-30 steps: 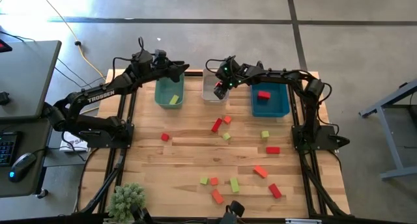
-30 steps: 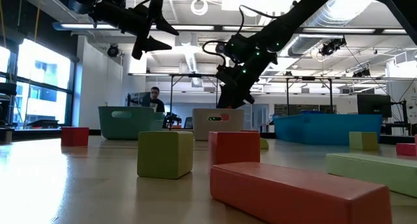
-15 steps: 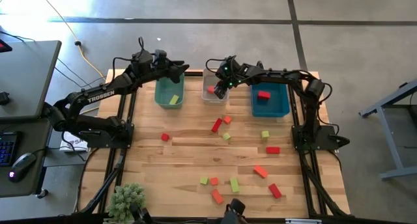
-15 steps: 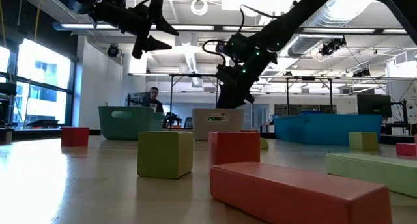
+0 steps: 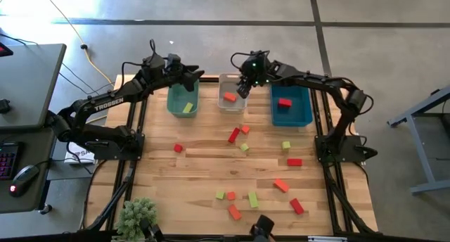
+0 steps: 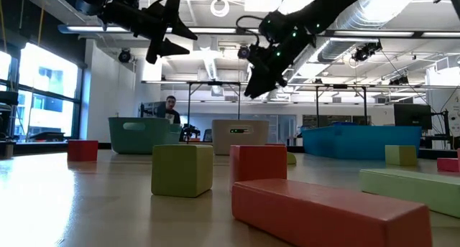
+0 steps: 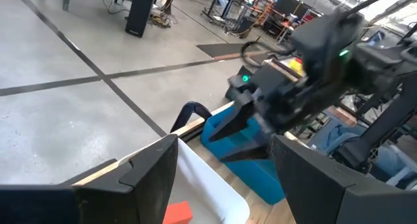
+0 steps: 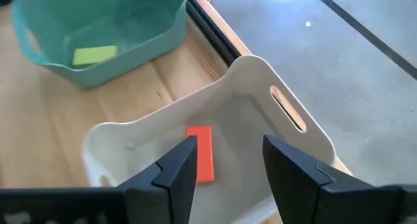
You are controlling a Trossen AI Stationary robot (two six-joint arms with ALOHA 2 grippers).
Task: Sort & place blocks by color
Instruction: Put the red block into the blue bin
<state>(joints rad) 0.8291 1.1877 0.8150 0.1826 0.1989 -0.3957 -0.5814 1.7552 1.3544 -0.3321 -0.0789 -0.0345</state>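
the right gripper (image 5: 244, 89) hung above the white bin (image 5: 228, 101), at its 2 o'clock corner, its fingers (image 8: 171, 170) parted with nothing between them. below it an orange-red block (image 8: 201, 154) lay flat on the white bin's floor. in the low view the same gripper (image 6: 256, 80) stood well above the bin's rim.

the left gripper (image 5: 191, 76) waited over the far rim of the green bin (image 5: 182, 98), toward its 12 o'clock side, fingers (image 7: 144, 168) spread wide and empty. one yellow-green block (image 5: 188, 107) lay in the green bin, and one deep red block (image 5: 284, 102) lay in the blue bin (image 5: 291, 107).

the three bins stood in a row along the table's (image 5: 197, 172) 12 o'clock edge: green at 11, white at 12, blue at 1.

the rest of the blocks were scattered over the wood. near the middle, a deep red bar (image 5: 233, 135) and an orange-red cube (image 5: 245, 129) sat just beside each other, with a yellow-green cube (image 5: 244, 148) close at their 5 o'clock. a red cube (image 5: 178, 148) lay alone toward 9 o'clock. toward 3 o'clock were a yellow-green cube (image 5: 286, 145) and a red bar (image 5: 294, 162). toward 6 o'clock were two yellow-green pieces, three orange-red ones and a red bar (image 5: 297, 205).

a person (image 6: 170, 108) sat in the room beyond the table.
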